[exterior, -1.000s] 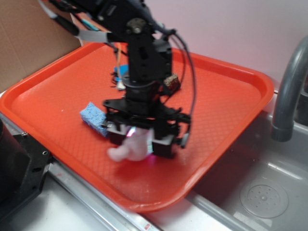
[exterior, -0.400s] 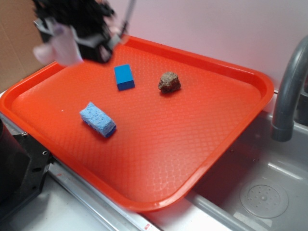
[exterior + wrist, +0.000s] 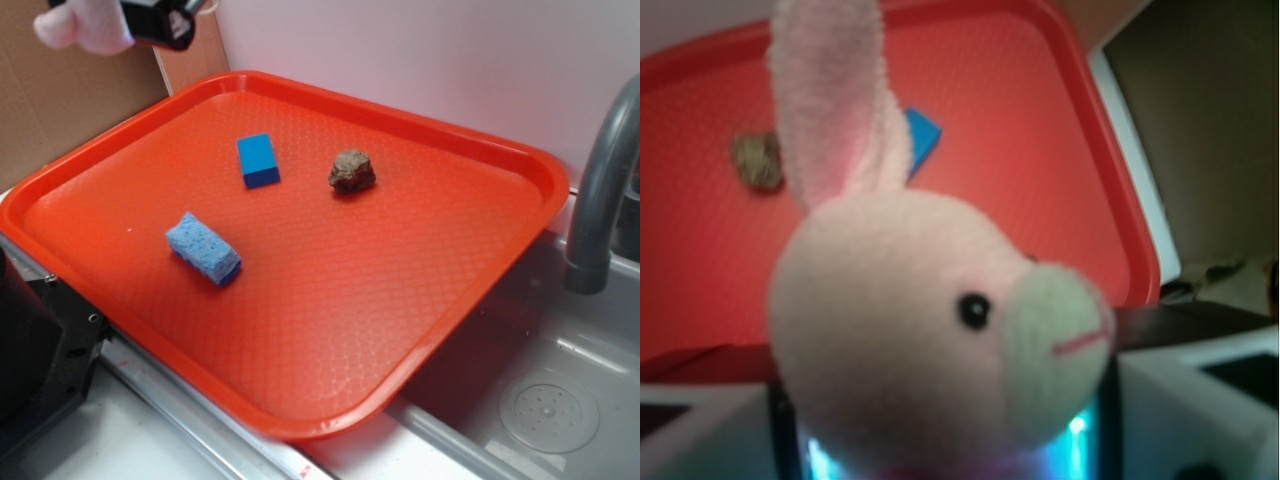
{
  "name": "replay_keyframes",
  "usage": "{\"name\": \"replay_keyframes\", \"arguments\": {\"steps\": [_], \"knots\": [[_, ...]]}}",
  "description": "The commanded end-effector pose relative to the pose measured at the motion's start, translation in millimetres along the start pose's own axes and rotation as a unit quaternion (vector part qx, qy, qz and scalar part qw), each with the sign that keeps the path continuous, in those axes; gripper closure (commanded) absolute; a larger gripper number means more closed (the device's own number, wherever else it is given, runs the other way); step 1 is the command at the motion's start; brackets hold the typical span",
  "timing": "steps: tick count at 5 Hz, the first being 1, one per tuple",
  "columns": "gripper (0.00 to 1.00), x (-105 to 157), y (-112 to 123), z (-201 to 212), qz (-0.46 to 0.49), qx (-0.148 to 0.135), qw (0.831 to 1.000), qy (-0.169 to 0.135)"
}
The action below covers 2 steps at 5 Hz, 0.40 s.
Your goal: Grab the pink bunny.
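The pink bunny [image 3: 80,28] hangs high at the top left of the exterior view, held in my gripper [image 3: 130,22], which is shut on it well above the tray's far left corner. In the wrist view the pink bunny [image 3: 920,330] fills the frame, one ear standing up, black eye and pale snout facing right. My white fingers [image 3: 1185,410] press in from both sides of its body. Most of the arm is out of frame.
An orange tray [image 3: 480,280] holds a light-blue sponge [image 3: 203,248], a dark-blue block [image 3: 259,160] and a brown rock-like lump [image 3: 352,171]. Cardboard [image 3: 60,100] stands behind left. A grey tap [image 3: 600,190] and metal sink [image 3: 540,400] lie to the right.
My gripper has lifted the bunny off the tray's front middle and carried it up and to the far left, now nearly out of frame. The block and lump have come into view.
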<state>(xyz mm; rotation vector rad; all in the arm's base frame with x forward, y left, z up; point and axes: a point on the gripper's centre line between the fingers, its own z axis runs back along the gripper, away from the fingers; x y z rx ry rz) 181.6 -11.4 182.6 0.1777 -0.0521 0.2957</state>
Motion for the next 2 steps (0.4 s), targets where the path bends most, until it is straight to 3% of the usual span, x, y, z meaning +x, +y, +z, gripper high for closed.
{"name": "replay_keyframes", "arguments": {"steps": [1,2], "knots": [[1.0,26.8,3.4,-3.4,-0.022,0.017,0.999,-0.031],[1.0,23.9,0.5,-5.8,-0.024,0.02,0.999,-0.032]]}}
